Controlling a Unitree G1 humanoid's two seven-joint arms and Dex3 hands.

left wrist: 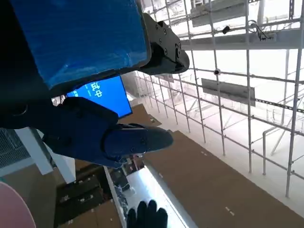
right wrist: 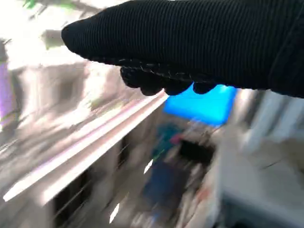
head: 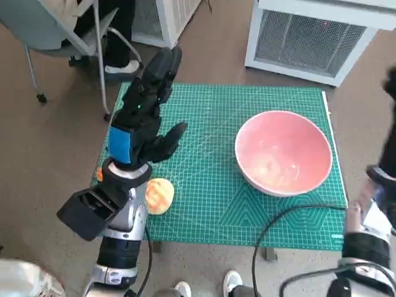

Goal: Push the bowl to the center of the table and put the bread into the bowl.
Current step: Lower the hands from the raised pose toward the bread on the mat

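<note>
Green cutting mat (head: 210,185) covering table: pink bowl (head: 283,151) right of center, empty; bread (head: 159,195) near left front edge beside left hand (head: 145,111), raised, fingers spread, empty. Right hand (head: 391,86) at frame edge, state indeterminable. Step: bowl push pending; next requires sliding bowl leftward.

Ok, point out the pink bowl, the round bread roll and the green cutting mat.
Pink bowl (head: 281,154), head view, inner floor.
Round bread roll (head: 160,195), head view, top crust.
Green cutting mat (head: 210,192), head view, bare middle.
</note>
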